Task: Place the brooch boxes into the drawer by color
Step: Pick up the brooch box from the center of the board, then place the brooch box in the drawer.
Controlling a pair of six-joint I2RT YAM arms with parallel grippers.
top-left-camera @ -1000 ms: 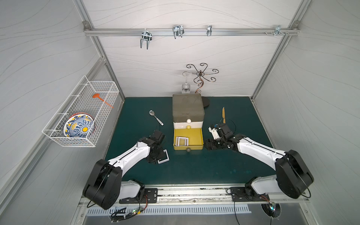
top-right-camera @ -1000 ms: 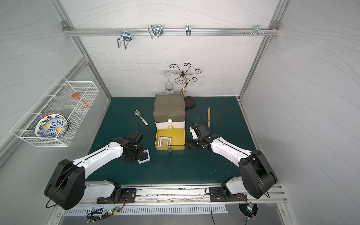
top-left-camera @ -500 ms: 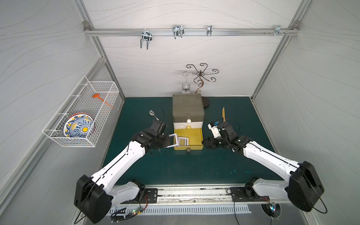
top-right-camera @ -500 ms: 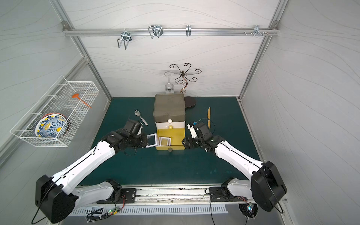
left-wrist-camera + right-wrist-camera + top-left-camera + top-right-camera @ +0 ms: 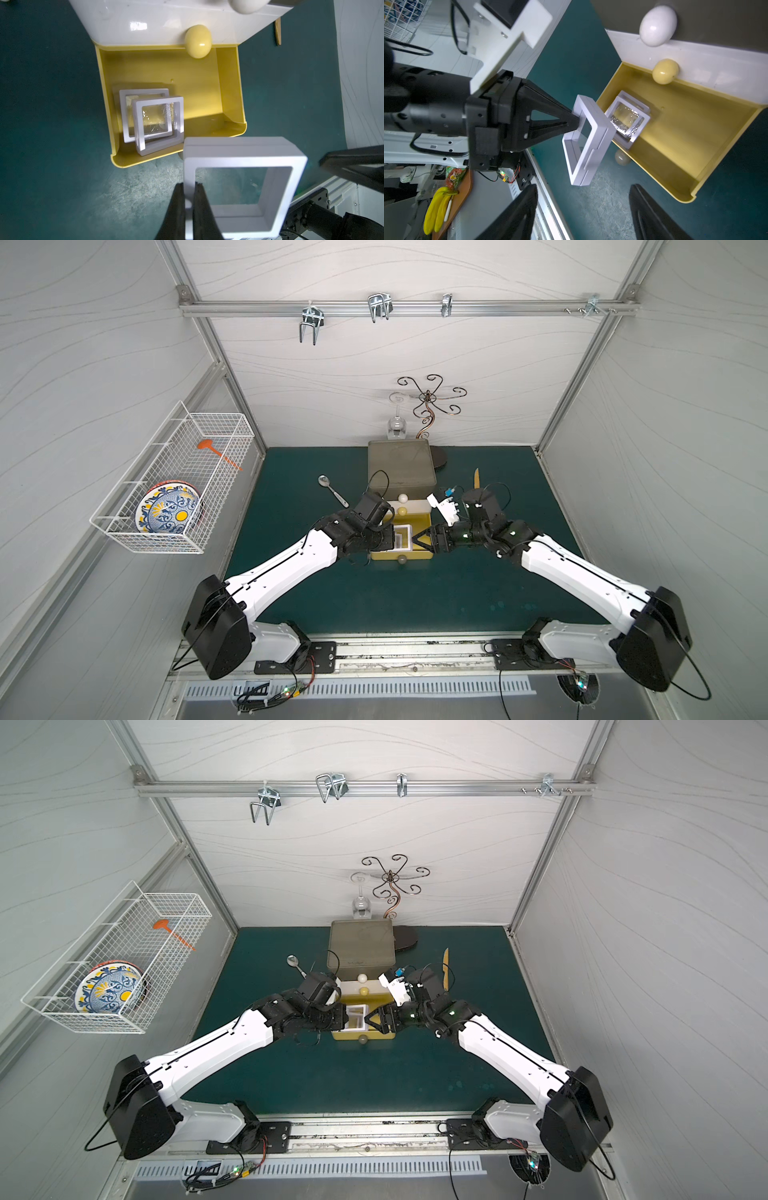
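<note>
Held white brooch box [image 5: 245,153]: pinched by one side of its frame in the left gripper [image 5: 189,187], jaws closed tight on that edge. The right wrist view shows it [image 5: 598,141] tilted in the air by the wall of the open yellow drawer [image 5: 675,145] nearest the left arm. The left wrist view does not show this tilt.

Two white brooch boxes [image 5: 139,124] lie inside the yellow drawer [image 5: 228,83], overlapping, in its front corner on the left arm's side. The left wrist view alone separates them. In both top views the white shapes in the drawer [image 5: 422,519] merge and the gripper tips partly hide them.

Right gripper [image 5: 583,188]: jaws wide apart, nothing between them. In a top view its tip [image 5: 419,539] sits at the drawer's opposite wall. Contact with the wall or a box cannot be judged.

The drawer unit [image 5: 360,946] stands mid-way along the table's back edge. Its white tier with the yellow knob [image 5: 198,41] is closed. The grey knob [image 5: 401,559] shows clearly from above and in the right wrist view. A spoon [image 5: 332,489] lies on the table [image 5: 374,605] beside the unit.
</note>
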